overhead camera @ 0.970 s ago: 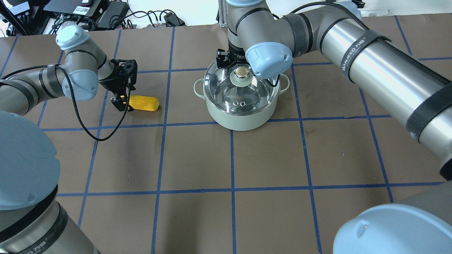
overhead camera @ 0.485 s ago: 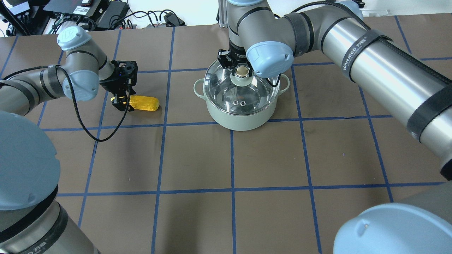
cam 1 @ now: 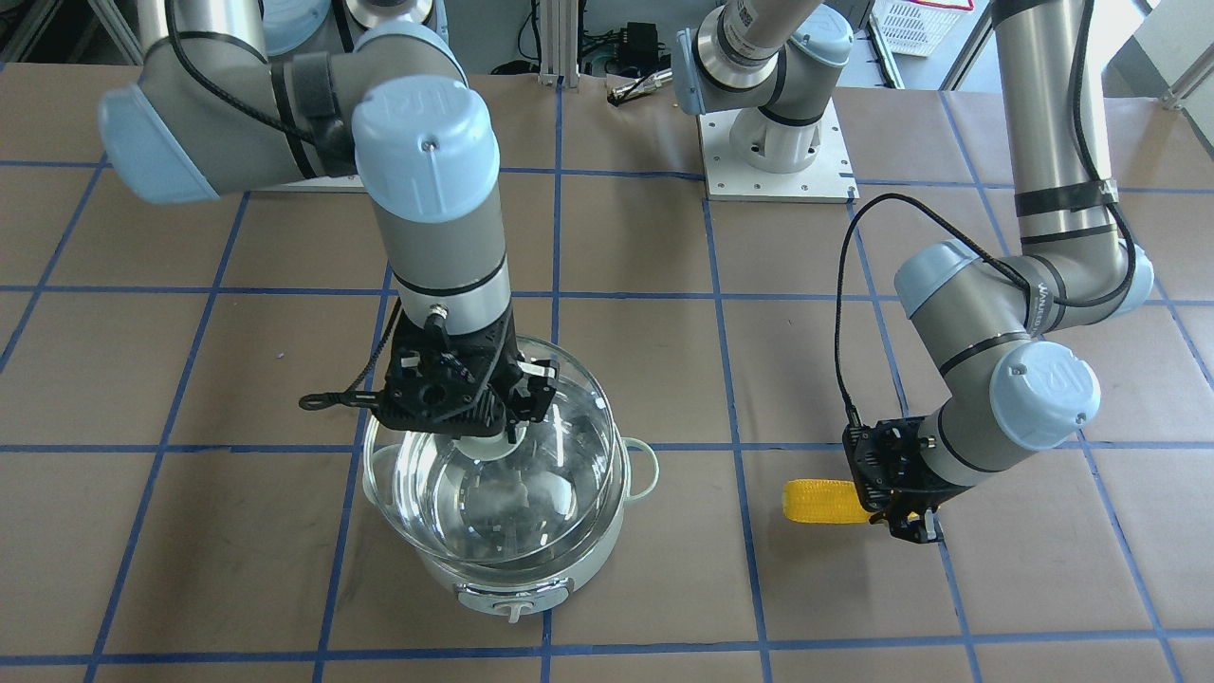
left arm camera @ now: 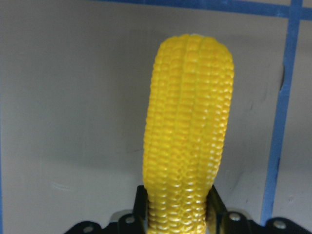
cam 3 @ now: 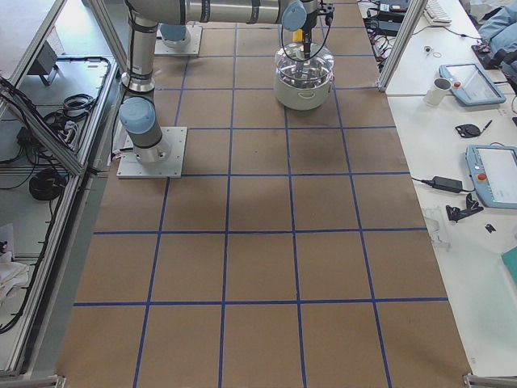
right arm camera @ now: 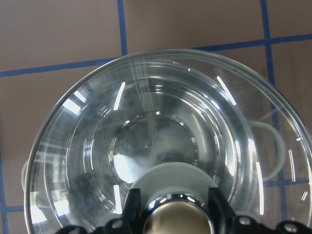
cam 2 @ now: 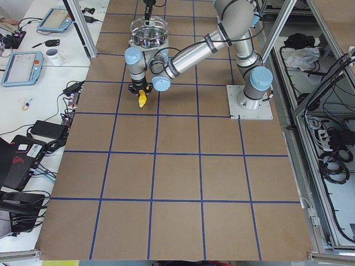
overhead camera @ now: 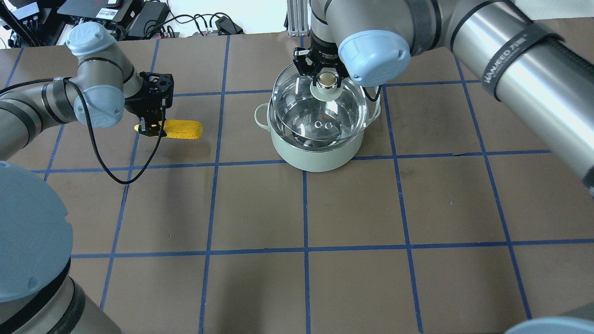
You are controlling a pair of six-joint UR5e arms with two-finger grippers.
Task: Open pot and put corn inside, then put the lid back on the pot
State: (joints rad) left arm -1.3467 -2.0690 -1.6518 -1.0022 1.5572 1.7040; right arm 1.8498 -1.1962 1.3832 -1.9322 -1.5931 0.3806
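Note:
The pale mint-grey pot [overhead camera: 315, 153] stands at the far middle of the table, its control knob [cam 1: 513, 607] facing away from me. My right gripper [overhead camera: 328, 80] is shut on the gold-beige knob of the clear glass lid [overhead camera: 320, 116] and holds the lid tilted a little above the pot's rim; the right wrist view shows the lid [right arm camera: 146, 122] below the fingers. My left gripper [overhead camera: 148, 126] is shut on one end of the yellow corn [overhead camera: 183, 130], which sticks out level towards the pot, just off the table. The corn [left arm camera: 187, 141] fills the left wrist view.
Blue tape lines grid the brown table. Cables and electronics [overhead camera: 139, 18] lie beyond the far edge. My arms' base plate [cam 1: 778, 161] sits at the near middle. A side desk with tablets [cam 3: 485, 170] runs along the far side of the table.
My right gripper has closed on the lid's knob and raised the lid off the pot. My left gripper has lifted the corn off the table and carried it slightly away.

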